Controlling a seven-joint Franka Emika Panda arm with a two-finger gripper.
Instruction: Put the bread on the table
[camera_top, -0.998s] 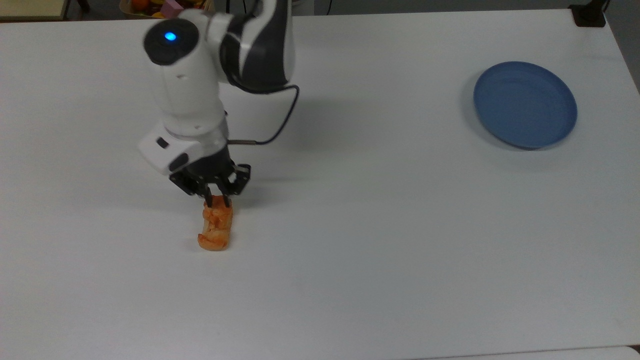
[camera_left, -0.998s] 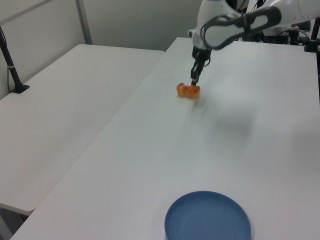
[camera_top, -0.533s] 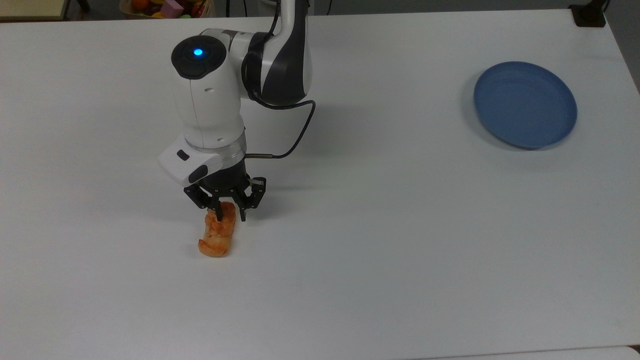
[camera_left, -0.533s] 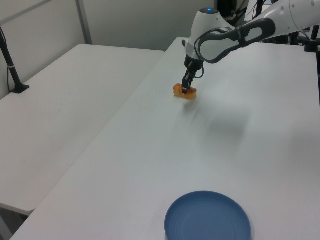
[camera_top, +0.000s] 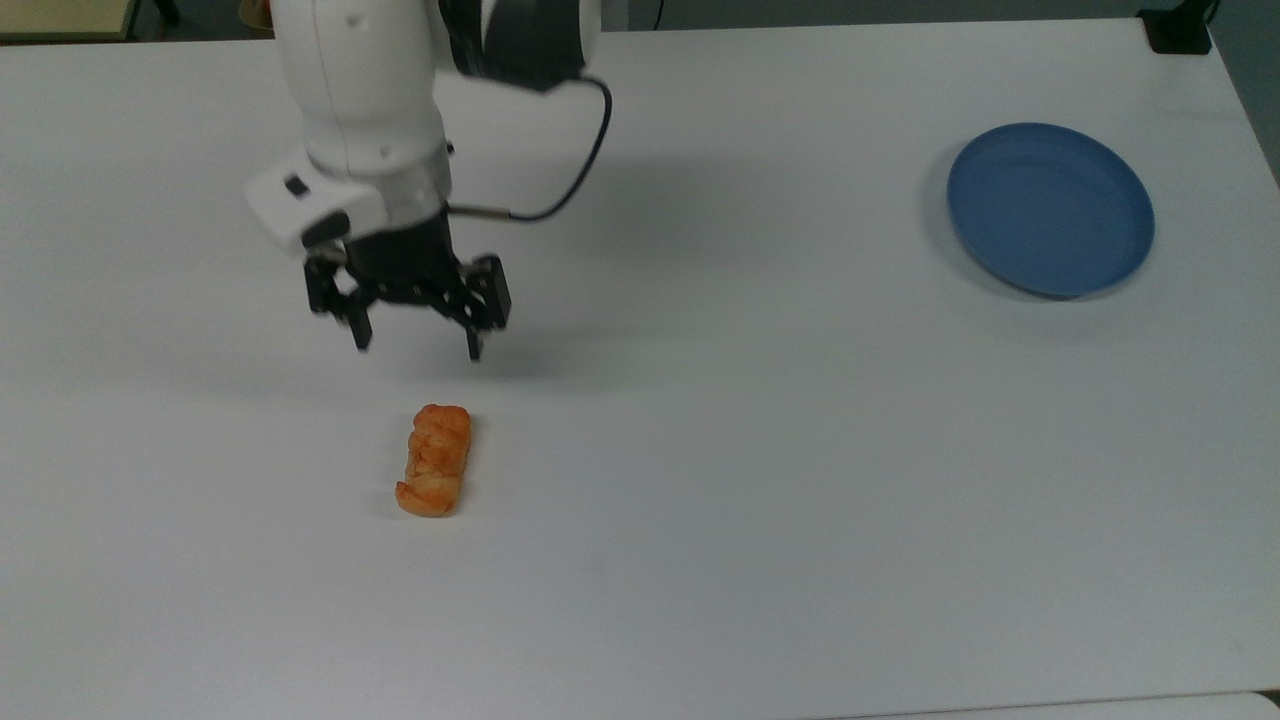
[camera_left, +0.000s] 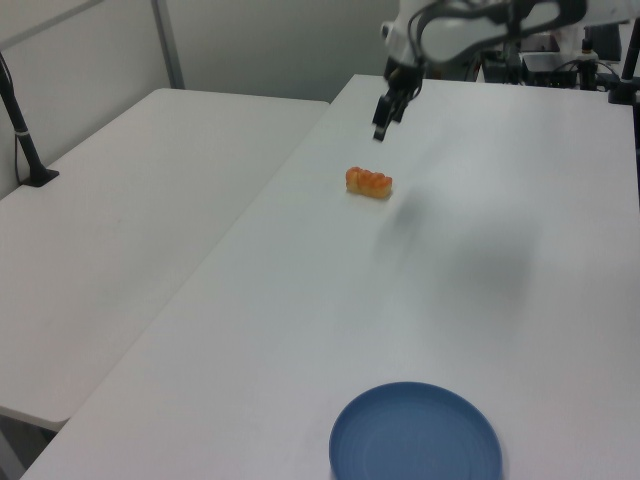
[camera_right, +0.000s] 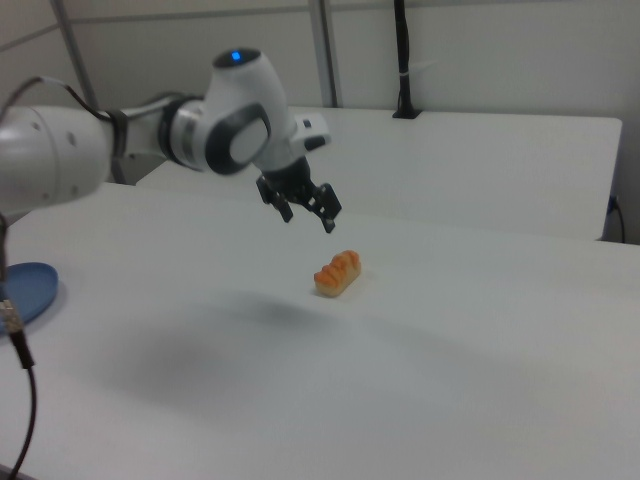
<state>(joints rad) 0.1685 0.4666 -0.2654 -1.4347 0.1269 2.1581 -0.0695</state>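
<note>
- The claw hangs above the desk with its two fingers spread wide, released and holding nothing
- The bread lies flat on the desk, apart from the claw; in the top view it sits below the claw's fingertips, with bare desk between them
- In the left view the claw is up above the bread, and the bread's long side runs across the left view
- In the right view the claw hangs in the air to the upper left of the bread
- A blue plate lies far off to the right of the claw in the top view
- No writing or brand mark can be read on anything
- The right view shows a blue light on the arm's joint; a second white desk stands beside in the left view
</note>
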